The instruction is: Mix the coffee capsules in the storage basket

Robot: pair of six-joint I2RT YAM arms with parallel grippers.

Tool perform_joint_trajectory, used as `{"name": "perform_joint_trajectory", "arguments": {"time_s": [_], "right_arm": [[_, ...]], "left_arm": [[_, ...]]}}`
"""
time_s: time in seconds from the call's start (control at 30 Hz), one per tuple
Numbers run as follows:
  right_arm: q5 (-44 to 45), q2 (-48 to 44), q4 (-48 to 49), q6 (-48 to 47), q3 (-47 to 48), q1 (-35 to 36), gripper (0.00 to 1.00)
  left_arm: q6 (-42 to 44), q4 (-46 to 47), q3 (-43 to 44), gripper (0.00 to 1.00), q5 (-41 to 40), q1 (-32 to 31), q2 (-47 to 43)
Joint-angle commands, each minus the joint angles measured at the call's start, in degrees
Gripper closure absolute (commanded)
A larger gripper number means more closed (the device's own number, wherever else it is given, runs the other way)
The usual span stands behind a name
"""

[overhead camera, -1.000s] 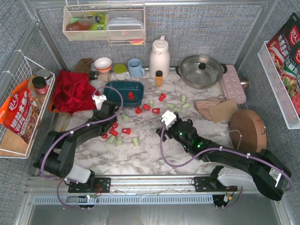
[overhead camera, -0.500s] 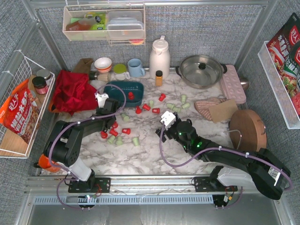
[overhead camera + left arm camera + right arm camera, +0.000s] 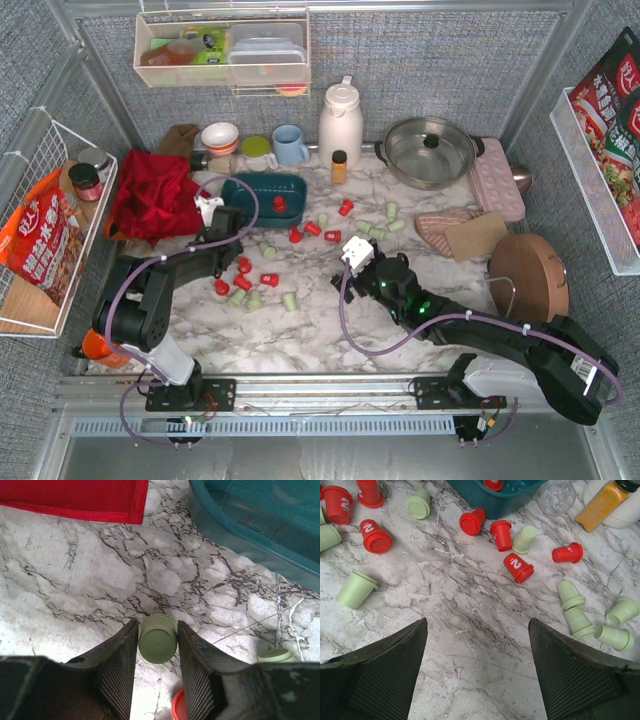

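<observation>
On the bench point(image 3: 300, 335), the storage basket point(image 3: 265, 187) lies just beyond and to the right of the left end effector point(image 3: 157, 625). It is well apart from the right end effector point(image 3: 477, 622), which hangs wide open and empty over scattered coffee capsules point(image 3: 375, 536). The left pads point(image 3: 122, 665) appear to press both sides of a green capsule point(image 3: 158, 642) standing on end, so the carry looks like a short lift forward-right.

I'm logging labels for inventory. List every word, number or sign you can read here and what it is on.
"2", or a white mark like it: side of a red capsule, right wrist view.
White characters on the orange bag, far left: too blurred to read.
White characters on the red packets, far right: too small to read.
Nothing else is legible.
</observation>
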Motion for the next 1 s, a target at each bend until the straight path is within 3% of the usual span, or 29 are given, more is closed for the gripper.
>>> {"name": "perform_joint_trajectory", "arguments": {"time_s": [0.0, 0.23, 0.4, 0.57, 0.67, 0.97], "right_arm": [[-0.57, 0.01, 0.52, 0.35, 0.55, 0.06, 0.14], [-0.66, 0.01, 0.48, 0.35, 0.54, 0.06, 0.14], [-0.79, 0.37, 0.74, 0.52, 0.61, 0.06, 0.14], [-0.93, 1.13, 0.51, 0.59, 1.07, 0.06, 0.14], [-0.88, 1.34, 0.4, 0.57, 1.16, 0.06, 0.14], [0.03, 0.12, -0.19, -0.15, 0.81, 0.07, 0.14]], "left_arm": [[-0.17, 1.47, 0.24, 0.55, 4.25, 0.86, -0.02], [-1.26, 0.99, -0.68, 0.72, 5.24, 1.12, -2.88], [-0.91, 1.17, -1.08, 0.75, 6.36, 1.07, -12.52], [2.26, 10.74, -0.93, 0.75, 9.59, 1.08, -18.52], [5.67, 13.43, 4.21, 0.74, 11.42, 1.1, -14.44], [10.54, 10.75, 27.79, 0.73, 18.26, 1.1, 12.0]]}}
